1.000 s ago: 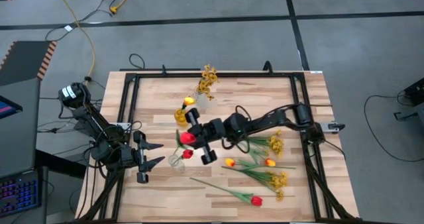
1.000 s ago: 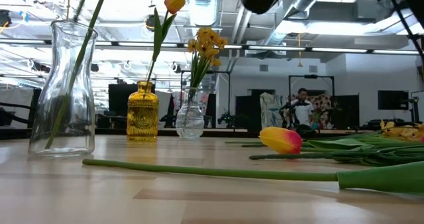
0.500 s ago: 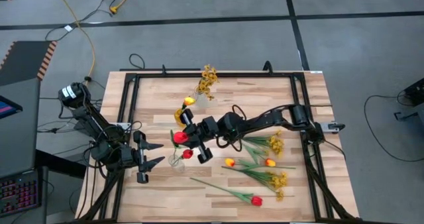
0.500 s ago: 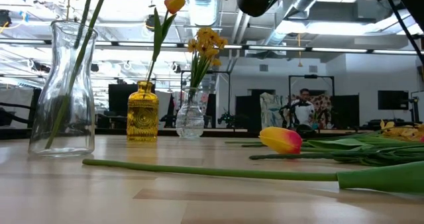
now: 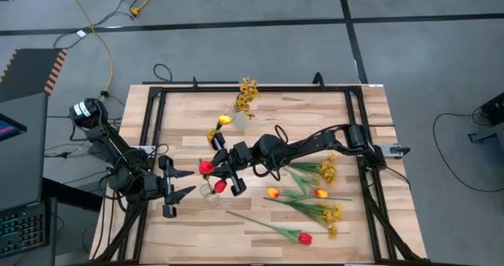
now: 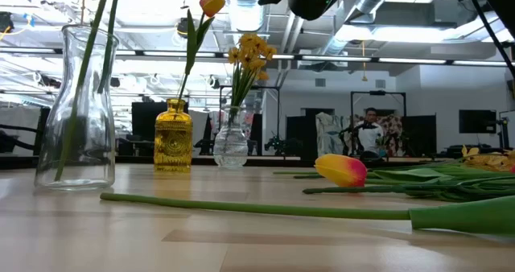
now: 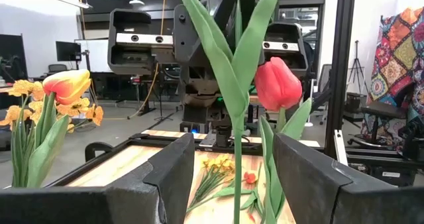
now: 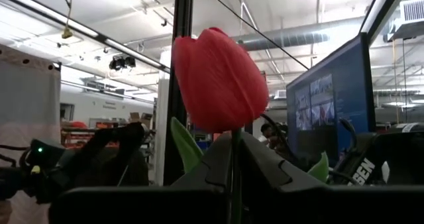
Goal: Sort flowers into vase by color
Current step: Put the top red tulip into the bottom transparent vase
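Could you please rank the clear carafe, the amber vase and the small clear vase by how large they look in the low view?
1. Clear carafe, largest, though it stands nearest the camera, which flatters it.
2. Amber vase.
3. Small clear vase, close to the amber one in size; their ranking is unsure.

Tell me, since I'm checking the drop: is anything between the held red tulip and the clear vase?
Nothing visible blocks it. The right end effector holds the red tulip over the clear vase, where another red tulip already stands.
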Controlling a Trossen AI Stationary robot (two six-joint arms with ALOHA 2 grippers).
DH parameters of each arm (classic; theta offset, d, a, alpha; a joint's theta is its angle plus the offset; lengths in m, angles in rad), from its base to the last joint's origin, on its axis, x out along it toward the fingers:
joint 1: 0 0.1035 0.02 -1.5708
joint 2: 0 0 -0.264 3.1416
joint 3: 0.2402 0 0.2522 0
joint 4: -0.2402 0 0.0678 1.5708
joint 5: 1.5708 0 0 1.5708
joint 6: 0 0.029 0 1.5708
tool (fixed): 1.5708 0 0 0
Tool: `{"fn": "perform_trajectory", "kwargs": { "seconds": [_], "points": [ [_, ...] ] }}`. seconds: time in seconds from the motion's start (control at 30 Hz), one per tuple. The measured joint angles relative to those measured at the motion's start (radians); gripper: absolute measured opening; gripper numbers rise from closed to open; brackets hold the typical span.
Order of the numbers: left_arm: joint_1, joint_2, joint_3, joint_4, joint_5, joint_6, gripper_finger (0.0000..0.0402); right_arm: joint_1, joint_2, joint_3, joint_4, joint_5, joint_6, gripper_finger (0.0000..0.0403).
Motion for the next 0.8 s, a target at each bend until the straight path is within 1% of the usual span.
{"fn": "perform_trajectory", "kwargs": {
  "seconds": [0.2, 0.37, 0.47, 0.6, 0.7, 0.8],
  "points": [
    [0.000, 0.000, 0.000, 0.000, 0.000, 0.000, 0.0192, -0.001, 0.000, 0.000, -0.041, 0.000, 0.000, 0.0061],
    [0.000, 0.000, 0.000, 0.000, 0.000, -0.001, 0.0192, -0.002, -0.001, 0.000, -0.084, 0.000, -0.002, 0.0082],
    [0.000, 0.000, 0.000, 0.000, 0.000, -0.001, 0.0192, -0.006, -0.002, 0.000, -0.108, 0.000, -0.002, 0.0109],
    [0.000, 0.000, 0.000, 0.000, 0.001, -0.002, 0.0192, -0.013, -0.003, 0.000, -0.150, 0.000, 0.000, 0.0157],
    [0.000, 0.000, 0.000, 0.000, 0.001, -0.002, 0.0192, -0.018, -0.018, 0.000, -0.229, -0.001, 0.000, 0.0192],
    [0.000, 0.000, 0.000, 0.000, 0.000, -0.002, 0.0192, -0.021, -0.046, 0.000, -0.331, 0.000, 0.000, 0.0217]
  ]
}}
